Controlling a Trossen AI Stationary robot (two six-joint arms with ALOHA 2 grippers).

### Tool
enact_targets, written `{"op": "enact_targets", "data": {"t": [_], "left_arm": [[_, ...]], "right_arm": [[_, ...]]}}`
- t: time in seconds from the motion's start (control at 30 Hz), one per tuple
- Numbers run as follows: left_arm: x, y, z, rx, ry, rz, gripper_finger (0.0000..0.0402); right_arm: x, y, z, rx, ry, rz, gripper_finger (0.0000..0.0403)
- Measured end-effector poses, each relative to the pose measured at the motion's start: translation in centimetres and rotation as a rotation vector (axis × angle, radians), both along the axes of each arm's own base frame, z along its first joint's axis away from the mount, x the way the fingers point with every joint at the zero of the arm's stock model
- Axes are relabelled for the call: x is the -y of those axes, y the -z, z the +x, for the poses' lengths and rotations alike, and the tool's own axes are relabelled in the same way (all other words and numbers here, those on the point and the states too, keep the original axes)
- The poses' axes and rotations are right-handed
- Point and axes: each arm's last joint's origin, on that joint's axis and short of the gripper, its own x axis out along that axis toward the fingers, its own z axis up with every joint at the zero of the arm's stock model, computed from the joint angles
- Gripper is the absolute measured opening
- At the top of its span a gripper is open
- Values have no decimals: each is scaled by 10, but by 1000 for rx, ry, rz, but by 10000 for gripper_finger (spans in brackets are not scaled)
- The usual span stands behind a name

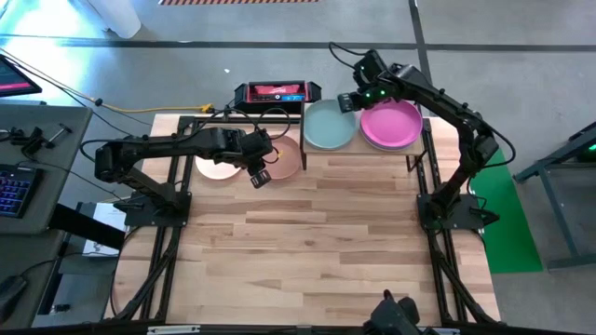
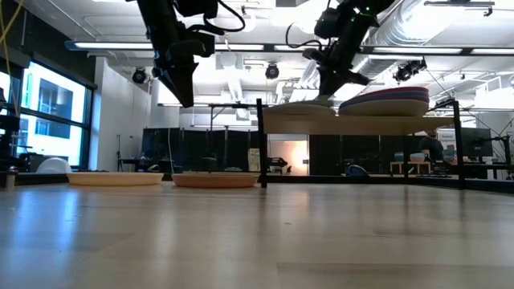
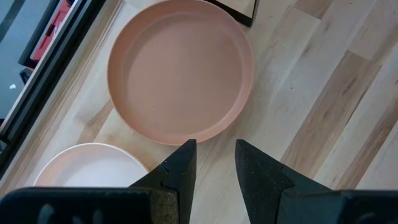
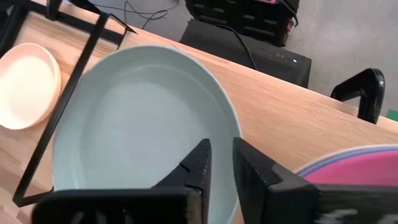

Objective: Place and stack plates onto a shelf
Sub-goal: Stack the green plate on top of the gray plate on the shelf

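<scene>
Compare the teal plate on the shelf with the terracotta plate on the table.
The teal plate lies up on the shelf, beside a magenta-topped stack; the terracotta plate lies lower, on the tabletop, beside a pale plate. The right gripper is over the teal plate's rim; the left gripper hovers open near the terracotta one. Both are round, shallow and empty.

Pale teal plate (image 1: 329, 125) and magenta plate (image 1: 391, 125) on the light-wood shelf (image 1: 364, 152); terracotta plate (image 1: 284, 158) and cream plate (image 1: 217, 167) on the striped wood bench (image 1: 307, 233).
</scene>
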Motion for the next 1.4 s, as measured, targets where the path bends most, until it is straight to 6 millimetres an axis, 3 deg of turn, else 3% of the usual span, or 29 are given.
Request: {"op": "enact_targets", "data": {"t": [0.43,0.87,1.0,1.4], "left_arm": [[0,0,0,-1,0,0,101],[-9,0,-3,-3,-24,1,101],[-12,0,-4,-3,-36,0,101],[-14,0,-4,-3,-41,0,101]], "right_arm": [[-4,0,4,33,-49,31,64],[-55,3,37,10,-201,126,64],[-69,5,43,-63,-196,79,64],[-71,26,48,-219,-132,122,60]]}}
